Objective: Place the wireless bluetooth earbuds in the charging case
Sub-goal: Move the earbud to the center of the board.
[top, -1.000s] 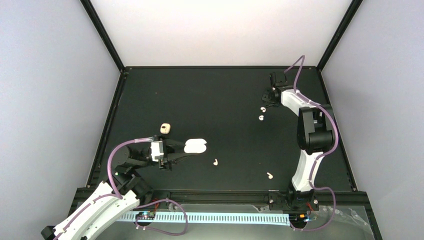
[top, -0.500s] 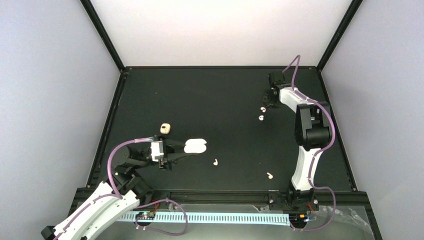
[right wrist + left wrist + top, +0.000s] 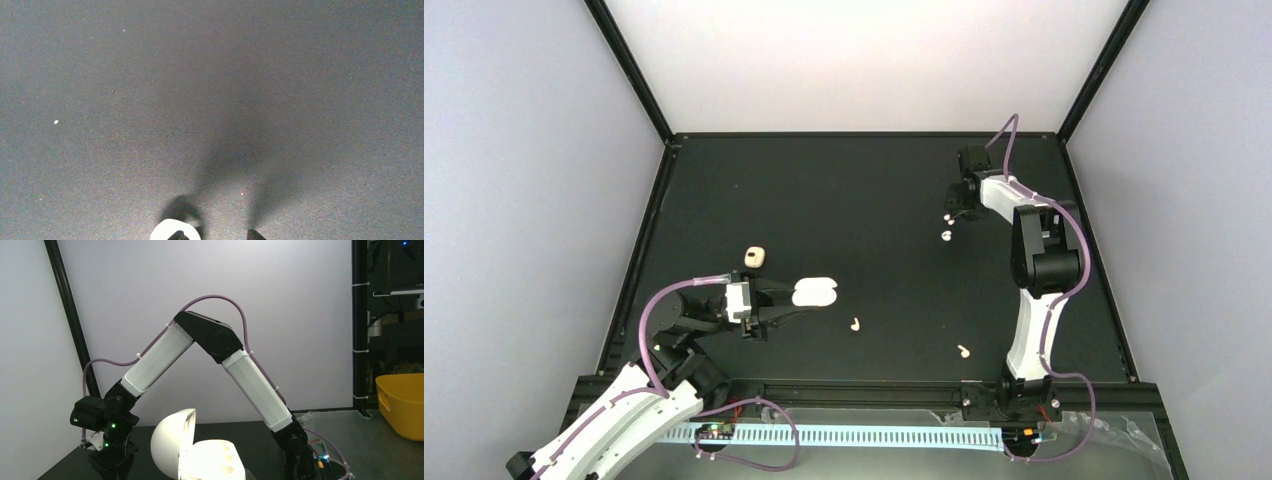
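**A:** Start with the big things.

**B:** A black table [image 3: 854,190] fills the middle of the top view. The right arm [image 3: 1034,290] rises along the right side and bends over toward the upper right. The left arm [image 3: 614,415] comes in from the lower left corner. In the left wrist view, part of a yellow tub [image 3: 402,405] shows at the right edge.

**A:** And the grippers?

**B:** The left gripper [image 3: 786,300], left of centre, is clamped on the charging case [image 3: 814,292]. The left wrist view has the case [image 3: 200,460] at bottom centre with its lid swung up. The right gripper [image 3: 956,207] is low over the table at upper right. In its wrist view the right gripper [image 3: 215,236] has its fingertips a moderate way apart, with nothing in the gap.

**A:** Smaller items?

**B:** A peach-tan lump [image 3: 756,257] lies just above and left of the case, apart from it. Four earbuds [image 3: 945,236] are scattered about:
- That one sits below the right gripper.
- One [image 3: 946,216] is right at the gripper's tips.
- One [image 3: 855,324] is lower centre, near the case.
- One [image 3: 964,351] is at lower right.

**A:** Is the one at the tips touching a finger?

**B:** A white curve [image 3: 159,234] sits against the left-hand fingertip at the bottom edge. I cannot tell whether they touch.
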Controlling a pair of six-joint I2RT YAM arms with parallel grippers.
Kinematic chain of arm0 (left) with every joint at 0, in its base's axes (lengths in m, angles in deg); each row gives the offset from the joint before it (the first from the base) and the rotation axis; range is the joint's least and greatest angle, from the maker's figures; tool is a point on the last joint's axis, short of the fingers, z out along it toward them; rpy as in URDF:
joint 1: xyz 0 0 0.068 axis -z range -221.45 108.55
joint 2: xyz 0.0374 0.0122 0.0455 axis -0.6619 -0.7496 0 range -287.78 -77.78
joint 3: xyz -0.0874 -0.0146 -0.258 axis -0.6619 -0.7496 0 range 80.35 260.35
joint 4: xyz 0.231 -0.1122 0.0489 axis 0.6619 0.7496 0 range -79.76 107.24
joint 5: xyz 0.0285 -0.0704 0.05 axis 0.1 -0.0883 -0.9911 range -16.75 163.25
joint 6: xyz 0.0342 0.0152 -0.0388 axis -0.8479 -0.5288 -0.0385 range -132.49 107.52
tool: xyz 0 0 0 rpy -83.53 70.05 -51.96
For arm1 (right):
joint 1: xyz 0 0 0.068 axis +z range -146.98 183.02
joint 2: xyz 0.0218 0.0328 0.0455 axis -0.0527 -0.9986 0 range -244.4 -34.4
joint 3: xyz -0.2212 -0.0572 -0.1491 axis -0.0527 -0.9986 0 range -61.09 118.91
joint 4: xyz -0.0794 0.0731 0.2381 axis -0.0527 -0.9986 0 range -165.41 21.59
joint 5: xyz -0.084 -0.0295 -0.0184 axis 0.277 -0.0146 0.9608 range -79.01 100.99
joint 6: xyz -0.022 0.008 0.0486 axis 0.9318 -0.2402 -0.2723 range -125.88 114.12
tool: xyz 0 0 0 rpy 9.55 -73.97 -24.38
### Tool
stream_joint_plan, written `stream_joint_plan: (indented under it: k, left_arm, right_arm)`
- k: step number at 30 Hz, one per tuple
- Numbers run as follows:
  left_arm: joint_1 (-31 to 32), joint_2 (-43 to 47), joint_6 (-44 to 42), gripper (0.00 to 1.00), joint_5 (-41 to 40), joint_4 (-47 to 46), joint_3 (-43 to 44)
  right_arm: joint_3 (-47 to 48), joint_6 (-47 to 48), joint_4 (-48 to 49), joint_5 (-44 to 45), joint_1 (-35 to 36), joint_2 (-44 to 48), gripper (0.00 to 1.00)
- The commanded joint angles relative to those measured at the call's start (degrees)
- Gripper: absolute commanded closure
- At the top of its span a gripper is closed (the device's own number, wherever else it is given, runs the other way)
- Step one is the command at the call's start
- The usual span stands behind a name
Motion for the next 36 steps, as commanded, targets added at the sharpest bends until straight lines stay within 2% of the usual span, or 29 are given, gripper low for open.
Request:
stream_joint_plan:
  k: [1,16,28,36]
  left_arm:
    - [0.3,0.7,0.4,0.98,1.0,-1.4,0.8]
    - [0.3,1.0,0.3,0.98,1.0,-1.3,0.8]
    - [0.3,1.3,0.5,0.98,1.1,-1.5,0.7]
    - [0.3,1.8,0.5,0.98,1.2,-1.4,0.7]
  right_arm:
    - [1.8,1.6,-1.8,-0.8,0.9,-1.4,0.69]
    - [4.0,2.8,-3.4,-1.7,3.5,-2.6,0.80]
    - [2.4,1.9,-3.3,-2.5,6.1,-1.5,0.99]
    - [-0.4,0.7,-2.3,-2.6,6.5,1.1,0.99]
